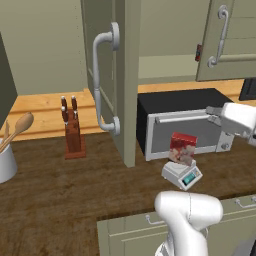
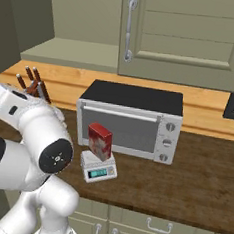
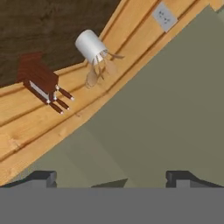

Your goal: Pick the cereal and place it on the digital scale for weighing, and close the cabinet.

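Note:
The cereal [image 1: 182,147], a small red box with a pinkish picture, stands upright on the white digital scale [image 1: 183,176] in front of the microwave; both are also seen from the other side, cereal [image 2: 100,140] on scale [image 2: 99,169]. The cabinet's left door [image 1: 127,100] stands open, swung out over the counter, with its pale curved handle [image 1: 103,82] facing left. Its right door [image 2: 192,30] is closed. My gripper [image 1: 214,113] hovers at the right in front of the microwave, pointing left. In the hand view the gripper [image 3: 111,179] is open with nothing between its fingertips [image 3: 43,177], facing the door's olive inner face [image 3: 166,109].
A black-and-silver microwave [image 1: 182,122] sits behind the scale. A wooden knife block [image 1: 73,131] and a white utensil holder [image 1: 7,159] stand on the counter to the left. A wall outlet [image 3: 164,16] is on the wooden backsplash. Drawer fronts [image 2: 154,225] run below the counter edge.

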Controlling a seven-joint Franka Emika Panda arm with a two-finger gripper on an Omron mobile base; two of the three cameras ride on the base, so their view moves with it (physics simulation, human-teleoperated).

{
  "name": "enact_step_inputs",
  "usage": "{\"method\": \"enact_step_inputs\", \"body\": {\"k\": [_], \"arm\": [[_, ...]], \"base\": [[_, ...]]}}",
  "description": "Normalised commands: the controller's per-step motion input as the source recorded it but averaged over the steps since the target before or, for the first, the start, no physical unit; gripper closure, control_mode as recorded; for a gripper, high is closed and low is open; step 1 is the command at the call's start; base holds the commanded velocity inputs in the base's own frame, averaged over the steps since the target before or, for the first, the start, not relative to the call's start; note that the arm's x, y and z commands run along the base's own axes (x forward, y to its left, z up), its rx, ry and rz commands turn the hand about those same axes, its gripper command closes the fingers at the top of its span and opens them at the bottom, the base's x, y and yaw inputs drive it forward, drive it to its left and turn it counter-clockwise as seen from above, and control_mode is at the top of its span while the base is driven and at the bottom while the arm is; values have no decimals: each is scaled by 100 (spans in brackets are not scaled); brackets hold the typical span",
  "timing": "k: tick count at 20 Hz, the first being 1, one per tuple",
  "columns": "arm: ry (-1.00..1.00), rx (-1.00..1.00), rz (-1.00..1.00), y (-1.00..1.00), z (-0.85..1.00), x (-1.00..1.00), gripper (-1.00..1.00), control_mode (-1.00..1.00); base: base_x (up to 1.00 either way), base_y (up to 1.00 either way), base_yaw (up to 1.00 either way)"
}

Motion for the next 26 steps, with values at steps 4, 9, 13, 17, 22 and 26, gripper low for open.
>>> {"method": "enact_step_inputs", "body": {"k": [4,9,13,17,22,26], "arm": [[-37,3,-42,100,-22,-71,-100,-100],[-52,6,-43,100,-34,-79,-100,-100],[-65,2,-37,100,-34,-57,-100,-100],[-66,-2,-30,100,-41,-22,-100,-100],[-52,-13,-21,100,-62,-37,-100,-100],[-41,1,-17,100,-76,-44,-100,-100]], "base": [[0,0,0],[0,0,0],[0,0,0],[0,0,0],[0,0,0],[0,0,0]]}}
